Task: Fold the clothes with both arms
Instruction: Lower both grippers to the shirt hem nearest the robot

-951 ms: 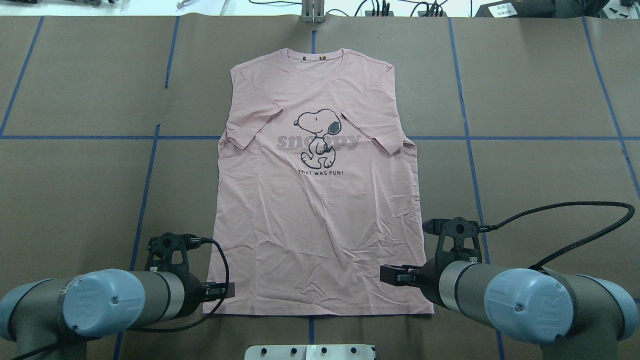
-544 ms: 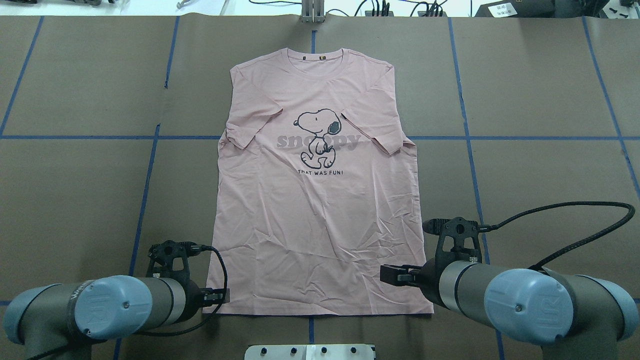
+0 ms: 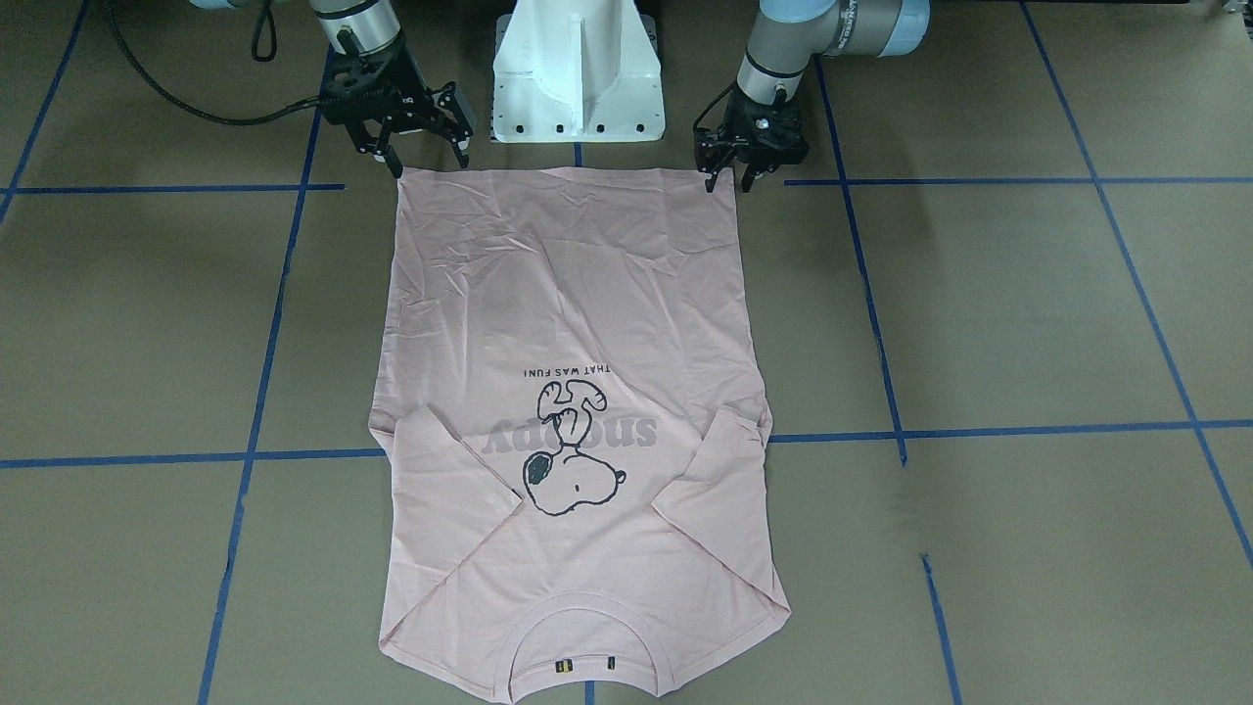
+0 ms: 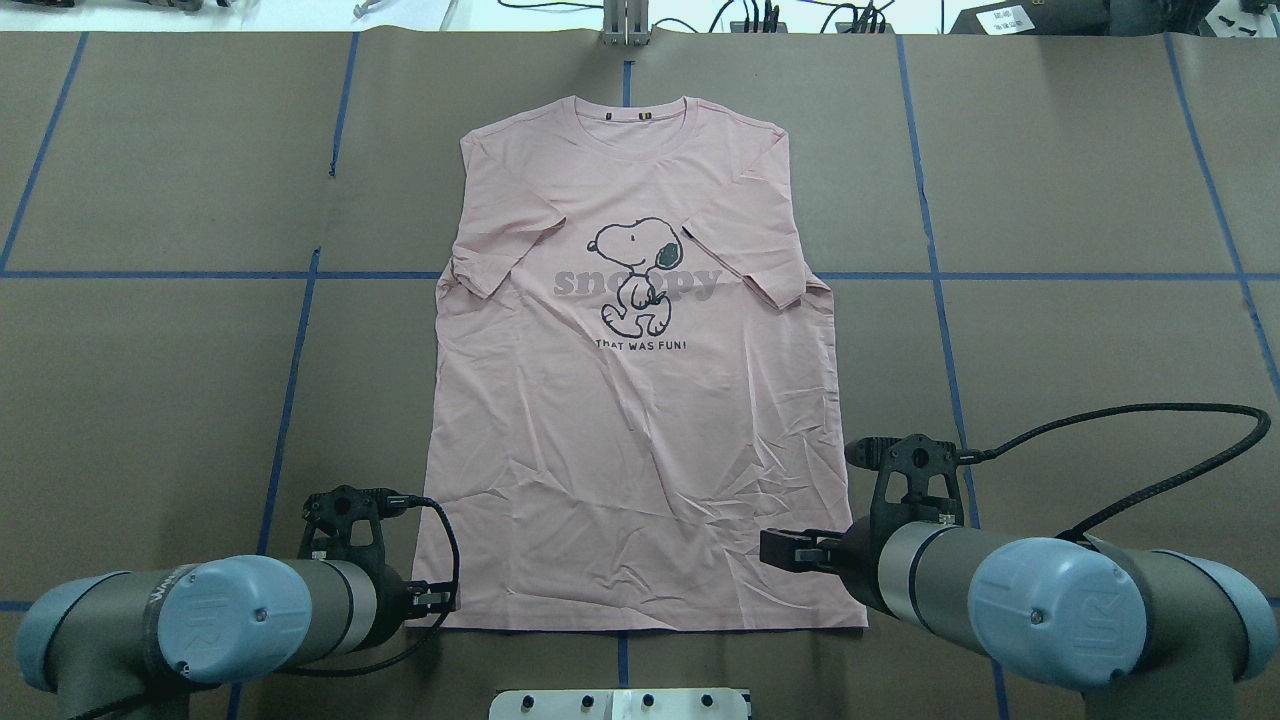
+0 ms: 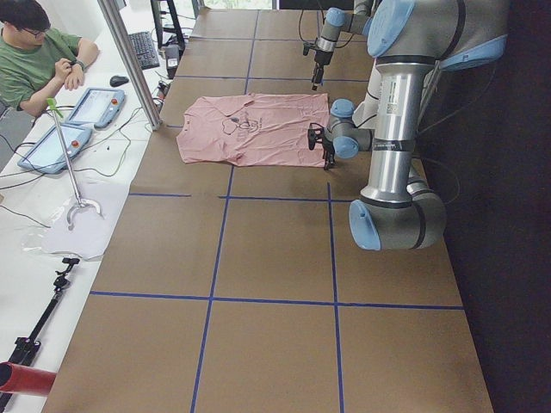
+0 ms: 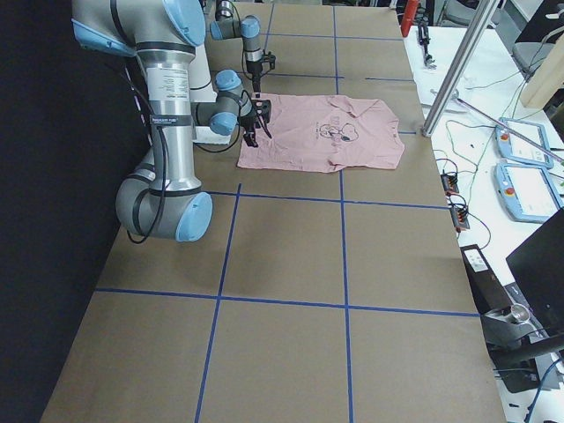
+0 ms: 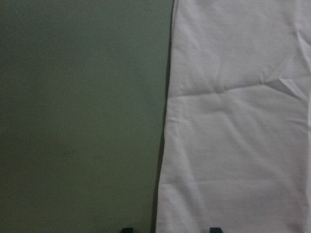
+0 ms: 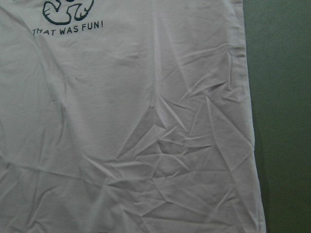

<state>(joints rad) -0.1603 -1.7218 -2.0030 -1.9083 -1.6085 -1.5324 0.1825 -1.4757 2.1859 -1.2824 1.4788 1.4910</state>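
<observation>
Pink T-shirt point(image 4: 630, 450) reads, seemingly, "snoopy", then "THAT WAS FUN!"

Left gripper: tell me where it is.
In the overhead view the left gripper is low on the left, at the T-shirt's near-left hem corner; the right gripper is near the opposite hem corner.

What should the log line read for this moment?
phase: pre-grasp | T-shirt: flat, sleeves folded in | left claw: open at hem corner | right claw: open near hem corner
</observation>
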